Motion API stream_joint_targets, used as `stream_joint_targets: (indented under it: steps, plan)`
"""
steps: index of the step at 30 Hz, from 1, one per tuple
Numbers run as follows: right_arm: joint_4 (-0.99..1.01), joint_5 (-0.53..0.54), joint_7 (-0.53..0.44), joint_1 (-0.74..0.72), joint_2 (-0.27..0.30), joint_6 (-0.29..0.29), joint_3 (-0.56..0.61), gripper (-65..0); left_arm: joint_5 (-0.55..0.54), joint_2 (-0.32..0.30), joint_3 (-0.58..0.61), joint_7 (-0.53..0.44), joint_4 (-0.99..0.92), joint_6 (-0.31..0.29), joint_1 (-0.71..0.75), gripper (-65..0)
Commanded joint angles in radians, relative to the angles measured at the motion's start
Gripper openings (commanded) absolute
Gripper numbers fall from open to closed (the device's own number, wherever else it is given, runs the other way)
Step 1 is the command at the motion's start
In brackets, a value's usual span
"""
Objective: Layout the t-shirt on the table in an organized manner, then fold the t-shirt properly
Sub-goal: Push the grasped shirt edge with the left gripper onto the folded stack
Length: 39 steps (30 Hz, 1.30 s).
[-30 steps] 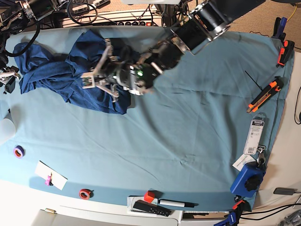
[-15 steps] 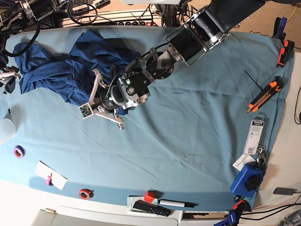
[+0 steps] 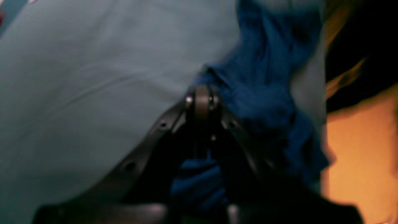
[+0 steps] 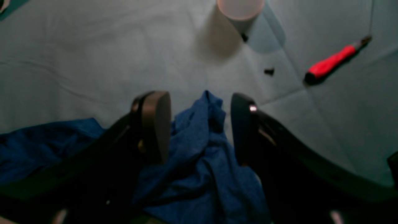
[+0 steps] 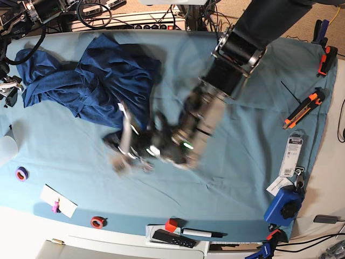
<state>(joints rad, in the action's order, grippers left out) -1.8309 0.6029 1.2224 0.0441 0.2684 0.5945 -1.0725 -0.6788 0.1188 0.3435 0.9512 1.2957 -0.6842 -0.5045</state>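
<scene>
The left gripper (image 5: 129, 154) is moving shut and empty above the t-shirt (image 5: 91, 81). The shirt is lying bunched at the far left of the table (image 5: 242, 135). The right gripper (image 4: 200, 124) is hanging part open high above the shirt.

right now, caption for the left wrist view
Left gripper shut and empty above the dark navy knit t-shirt on the light teal table.

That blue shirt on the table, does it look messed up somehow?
Yes. The t-shirt lies crumpled in a heap at the far left corner of the table, not spread flat.
</scene>
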Motion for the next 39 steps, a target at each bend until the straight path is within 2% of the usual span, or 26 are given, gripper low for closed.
stream_joint_targets:
  steps: [1,4,5,8,13,15,18,20,22,26,28,33,36,39]
  plan:
    - [-0.017,0.017,-0.025,-0.005,0.025,0.0,-0.002,-34.1,-0.096,-0.002,-0.012,0.025,0.016,-0.014,-0.031,-65.0]
    - [-0.017,0.038,-0.026,-0.005,0.025,0.0,-0.002,-34.1,-0.278,-0.045,-0.018,0.214,0.015,-0.014,-0.025,-34.4]
    - [-0.017,0.046,-0.026,-0.005,0.024,0.0,-0.002,-34.1,-0.323,-0.055,-0.017,0.264,0.014,-0.014,-0.016,-29.4]
    - [-0.017,0.056,-0.026,-0.006,0.024,0.0,-0.002,-34.1,-0.423,-0.072,0.008,0.314,0.014,-0.014,0.03,-28.5]
    - [-0.017,0.055,-0.022,-0.005,0.023,0.0,-0.002,-34.1,-0.413,-0.063,0.151,0.28,0.014,-0.014,0.108,-28.5]
    - [-0.017,0.055,-0.021,-0.005,0.023,0.0,-0.002,-34.1,-0.352,-0.063,0.252,0.204,0.014,-0.014,0.114,-28.5]
    - [-0.017,0.055,-0.021,-0.005,0.023,0.0,-0.002,-34.1,-0.195,-0.06,0.392,0.039,0.014,-0.014,0.099,-28.5]
    - [-0.017,0.055,-0.019,-0.005,0.023,0.0,-0.002,-34.1,-0.102,-0.042,0.444,0.005,0.014,0.013,0.088,-28.5]
    - [-0.017,0.055,-0.018,-0.005,0.023,0.0,-0.002,-34.1,-0.053,-0.018,0.46,-0.012,0.012,0.014,0.084,-28.5]
    - [-0.017,0.055,-0.018,-0.005,0.023,0.0,-0.002,-34.1,-0.045,0.036,0.459,-0.055,-0.019,0.016,0.069,-28.5]
    - [-0.017,0.059,-0.018,-0.005,0.022,0.0,-0.002,-34.1,-0.048,0.038,0.466,-0.089,-0.054,0.026,0.048,-28.5]
    - [-0.016,0.058,-0.015,-0.005,0.023,0.0,-0.002,-34.1,0.08,0.038,0.465,-0.198,-0.188,0.042,-0.002,-28.5]
    - [-0.016,0.058,-0.015,-0.005,0.023,0.0,-0.002,-34.1,0.093,0.038,0.465,-0.251,-0.261,0.076,-0.031,-28.5]
    - [-0.016,0.059,-0.018,-0.005,0.023,0.0,-0.002,-34.1,0.09,0.038,0.455,-0.267,-0.282,0.076,-0.049,-28.5]
